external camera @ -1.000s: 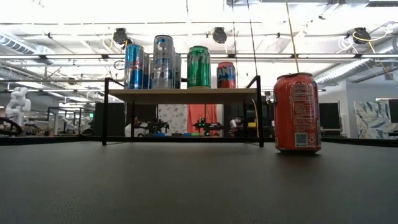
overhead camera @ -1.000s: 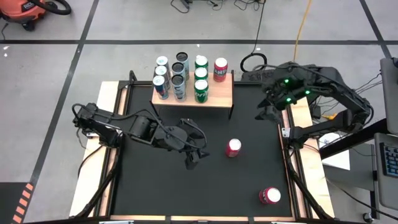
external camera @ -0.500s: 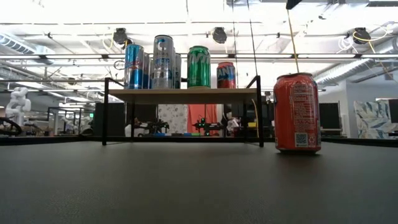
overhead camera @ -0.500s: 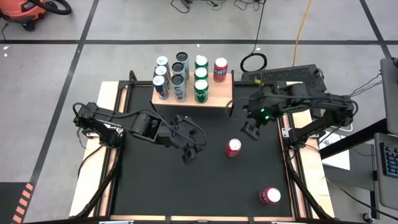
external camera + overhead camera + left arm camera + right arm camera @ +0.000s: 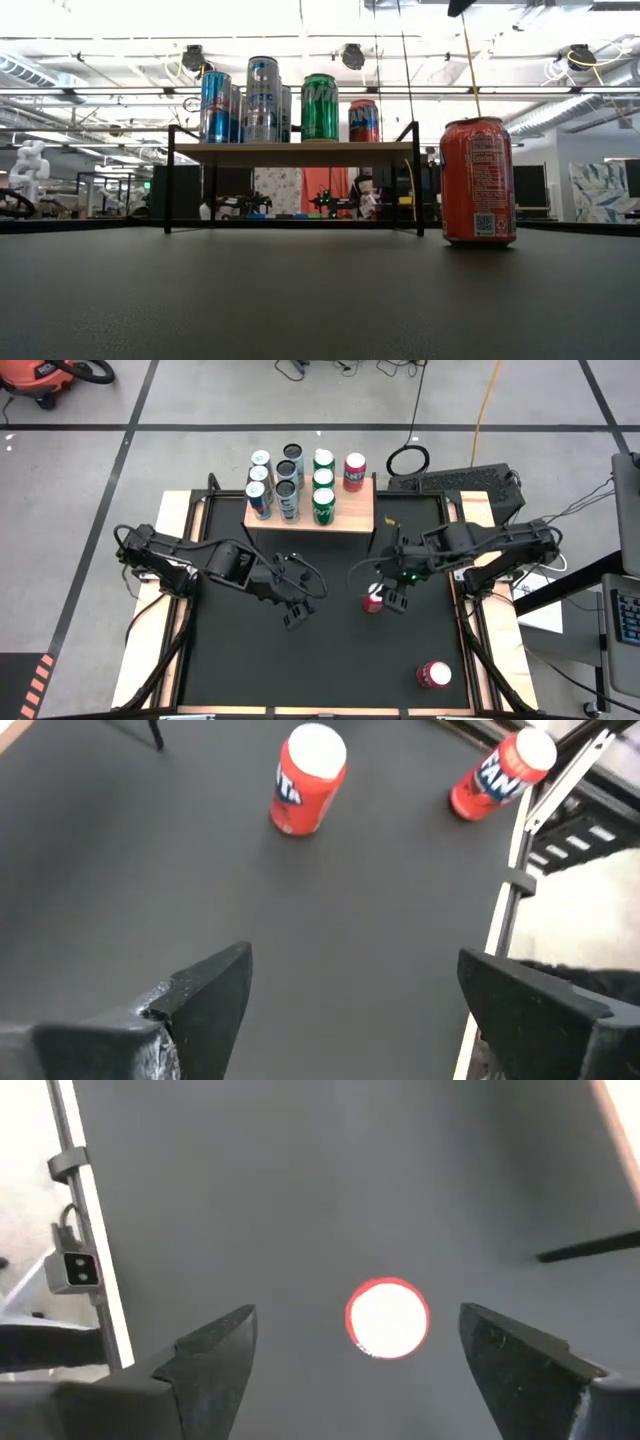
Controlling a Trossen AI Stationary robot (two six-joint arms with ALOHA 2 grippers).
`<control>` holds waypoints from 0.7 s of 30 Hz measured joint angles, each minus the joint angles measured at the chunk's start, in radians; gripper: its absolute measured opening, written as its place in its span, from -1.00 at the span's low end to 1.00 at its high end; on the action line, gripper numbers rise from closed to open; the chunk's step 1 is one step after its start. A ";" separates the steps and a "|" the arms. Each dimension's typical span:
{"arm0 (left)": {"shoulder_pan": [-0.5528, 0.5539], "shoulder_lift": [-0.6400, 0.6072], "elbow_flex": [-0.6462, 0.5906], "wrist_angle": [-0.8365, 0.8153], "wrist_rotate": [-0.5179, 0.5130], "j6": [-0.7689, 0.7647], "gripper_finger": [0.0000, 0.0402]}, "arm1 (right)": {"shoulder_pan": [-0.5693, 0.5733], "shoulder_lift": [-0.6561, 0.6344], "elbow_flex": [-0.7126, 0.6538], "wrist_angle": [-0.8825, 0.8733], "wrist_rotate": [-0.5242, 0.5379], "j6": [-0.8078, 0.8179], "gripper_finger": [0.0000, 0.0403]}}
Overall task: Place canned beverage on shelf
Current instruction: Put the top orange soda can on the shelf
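Note:
Two red cans stand upright on the black tabletop: one near the middle (image 5: 371,601), one at the near right (image 5: 433,675). The light-wood shelf (image 5: 348,512) at the far edge carries several cans. My right gripper (image 5: 390,598) hovers open above the middle can. In the right wrist view, that can's top (image 5: 388,1318) shows below and between the fingers, untouched. My left gripper (image 5: 293,617) hangs open over bare tabletop left of the middle can. Its wrist view shows both red cans (image 5: 305,780) (image 5: 500,775) farther off. In the low view, a red can (image 5: 478,180) stands in front of the shelf (image 5: 295,153).
The shelf's thin black legs (image 5: 418,180) stand on the tabletop's far part. A wooden frame borders the tabletop (image 5: 462,620). Bare black surface lies between the two arms and toward the near edge (image 5: 300,670).
My right gripper has swung from the table's far right corner toward the middle and come down, ending open above the middle red can. My left gripper has tipped its fingers further downward and edged slightly left. The cans have kept still.

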 joint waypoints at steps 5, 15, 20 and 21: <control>-0.009 0.000 0.000 -0.027 0.002 -0.038 0.77 | 0.009 -0.048 -0.187 0.123 0.001 -0.015 0.60; -0.013 0.000 0.000 -0.062 -0.051 -0.083 0.77 | 0.006 -0.130 -0.384 0.246 -0.001 -0.072 0.60; -0.012 0.000 0.000 -0.061 -0.091 -0.079 0.77 | 0.006 -0.117 -0.434 0.321 -0.002 -0.050 0.60; -0.012 0.000 0.000 -0.061 -0.102 -0.079 0.77 | 0.006 -0.111 -0.445 0.337 -0.002 -0.042 0.61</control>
